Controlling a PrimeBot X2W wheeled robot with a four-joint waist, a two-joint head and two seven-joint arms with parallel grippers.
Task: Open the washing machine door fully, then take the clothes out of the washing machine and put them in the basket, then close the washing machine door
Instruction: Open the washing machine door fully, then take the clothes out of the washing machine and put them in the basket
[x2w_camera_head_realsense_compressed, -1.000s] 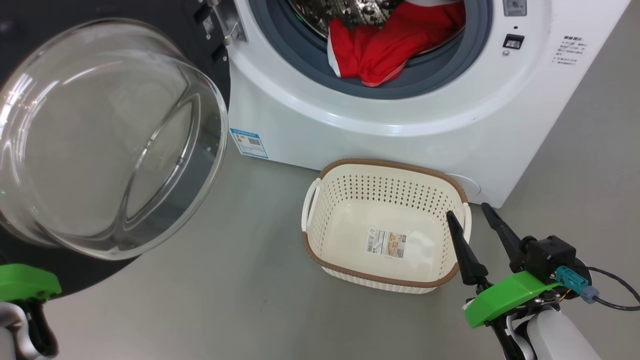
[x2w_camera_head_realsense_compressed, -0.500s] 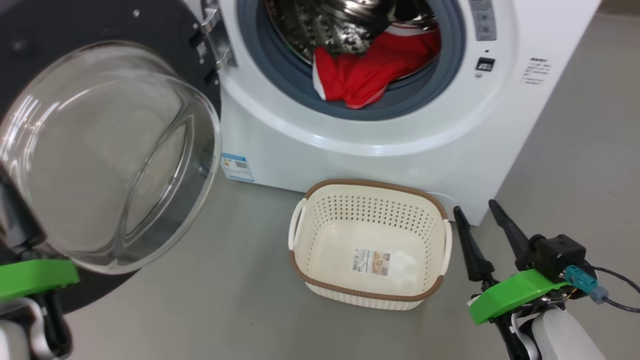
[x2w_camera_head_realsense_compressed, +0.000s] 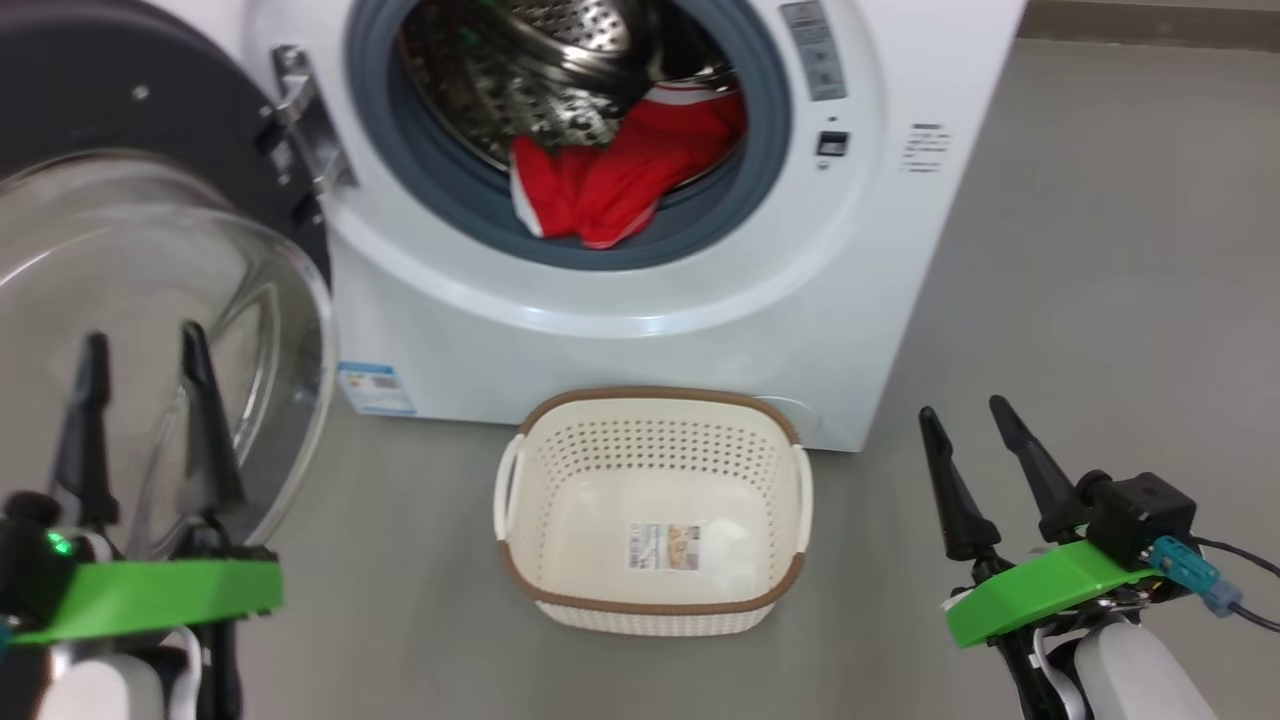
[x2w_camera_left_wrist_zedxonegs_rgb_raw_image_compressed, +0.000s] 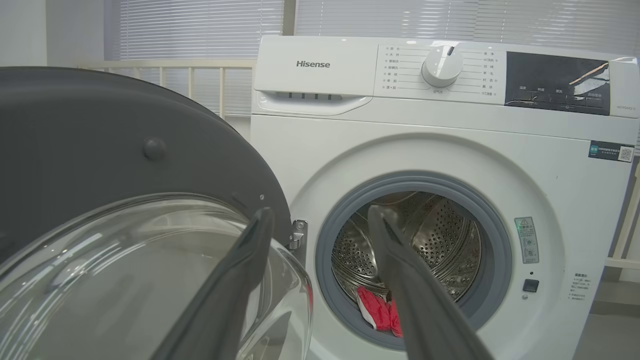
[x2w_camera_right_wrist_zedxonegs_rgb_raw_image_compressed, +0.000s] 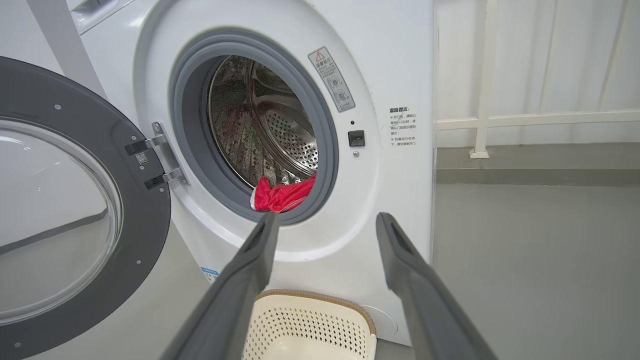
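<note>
The white washing machine (x2w_camera_head_realsense_compressed: 880, 250) (x2w_camera_left_wrist_zedxonegs_rgb_raw_image_compressed: 325, 140) (x2w_camera_right_wrist_zedxonegs_rgb_raw_image_compressed: 390, 65) has its door (x2w_camera_head_realsense_compressed: 130, 120) (x2w_camera_left_wrist_zedxonegs_rgb_raw_image_compressed: 100, 150) (x2w_camera_right_wrist_zedxonegs_rgb_raw_image_compressed: 70, 150) swung wide to the left, glass bowl facing me. Red clothes (x2w_camera_head_realsense_compressed: 610, 175) (x2w_camera_left_wrist_zedxonegs_rgb_raw_image_compressed: 377, 312) (x2w_camera_right_wrist_zedxonegs_rgb_raw_image_compressed: 285, 196) with white trim lie at the drum's front lip, draped onto the grey rubber ring. The cream basket (x2w_camera_head_realsense_compressed: 655, 420) (x2w_camera_right_wrist_zedxonegs_rgb_raw_image_compressed: 320, 305) stands empty on the floor before the machine. My left gripper (x2w_camera_head_realsense_compressed: 140, 345) (x2w_camera_left_wrist_zedxonegs_rgb_raw_image_compressed: 320, 215) is open at the lower left, in front of the glass bowl. My right gripper (x2w_camera_head_realsense_compressed: 965, 415) (x2w_camera_right_wrist_zedxonegs_rgb_raw_image_compressed: 325, 222) is open at the lower right, beside the basket.
Grey floor (x2w_camera_head_realsense_compressed: 1100, 250) stretches to the right of the machine. A white railing (x2w_camera_right_wrist_zedxonegs_rgb_raw_image_compressed: 530, 120) and blinds stand behind and beside it. The open door takes up the space at my left.
The head camera has shifted, so the machine and basket sit further left and lower in view. My left gripper has risen into view with its fingers apart.
</note>
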